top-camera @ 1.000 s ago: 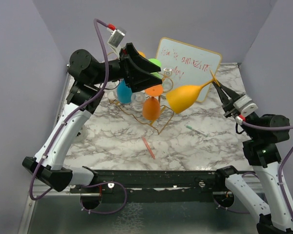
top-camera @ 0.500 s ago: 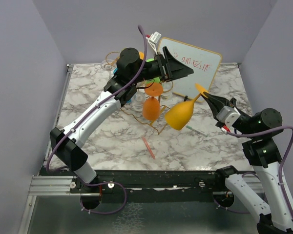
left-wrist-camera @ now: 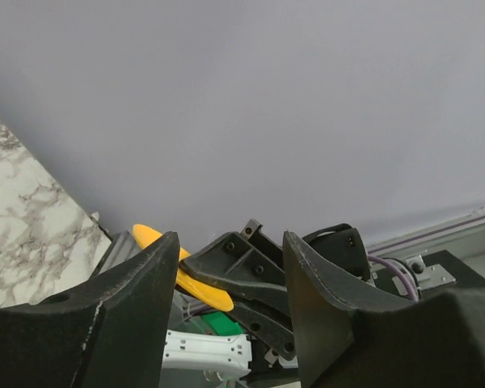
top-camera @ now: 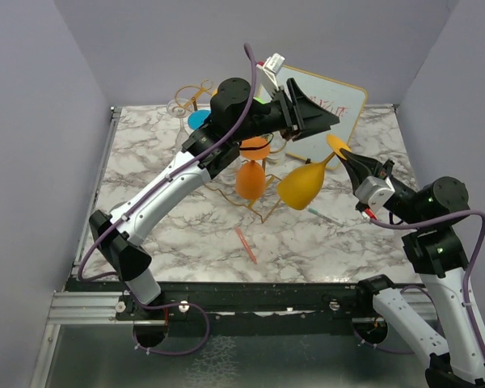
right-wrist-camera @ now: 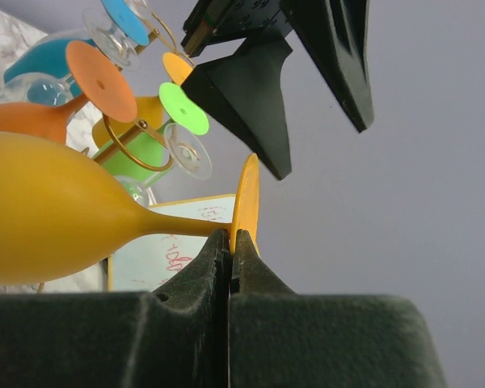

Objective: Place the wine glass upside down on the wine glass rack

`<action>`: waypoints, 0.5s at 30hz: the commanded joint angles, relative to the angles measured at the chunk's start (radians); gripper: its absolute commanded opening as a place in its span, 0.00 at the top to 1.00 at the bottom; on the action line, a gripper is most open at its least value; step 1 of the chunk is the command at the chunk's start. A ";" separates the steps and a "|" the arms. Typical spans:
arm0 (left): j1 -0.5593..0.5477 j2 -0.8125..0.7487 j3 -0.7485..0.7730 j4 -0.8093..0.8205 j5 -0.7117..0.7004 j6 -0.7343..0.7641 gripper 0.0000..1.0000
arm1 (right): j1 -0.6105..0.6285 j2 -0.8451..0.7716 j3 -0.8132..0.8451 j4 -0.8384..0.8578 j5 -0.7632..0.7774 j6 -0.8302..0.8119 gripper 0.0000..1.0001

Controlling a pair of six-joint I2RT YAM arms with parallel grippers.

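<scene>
My right end effector (right-wrist-camera: 230, 250) pinches the smooth yellow wine glass (right-wrist-camera: 48, 214) by its flat foot; my left end effector (left-wrist-camera: 230, 242) stands half parted.

Right gripper (top-camera: 347, 160): I have it clamped on the foot of the yellow wine glass (top-camera: 301, 184), whose bowl tilts down-left, clear of the table.
Left gripper (top-camera: 327, 123): mine hangs near the glass foot, apart from it, before the framed whiteboard (top-camera: 345, 105).
Gold wire rack (top-camera: 261, 213): just left of the bowl; I see an orange glass (top-camera: 250, 179) inverted on it.
Marble tabletop (top-camera: 137, 162): a pink stick (top-camera: 245, 244) lies on it.
</scene>
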 commanded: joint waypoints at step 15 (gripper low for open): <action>-0.076 0.071 0.097 -0.218 -0.095 0.094 0.49 | 0.002 0.032 0.002 0.025 0.109 -0.062 0.99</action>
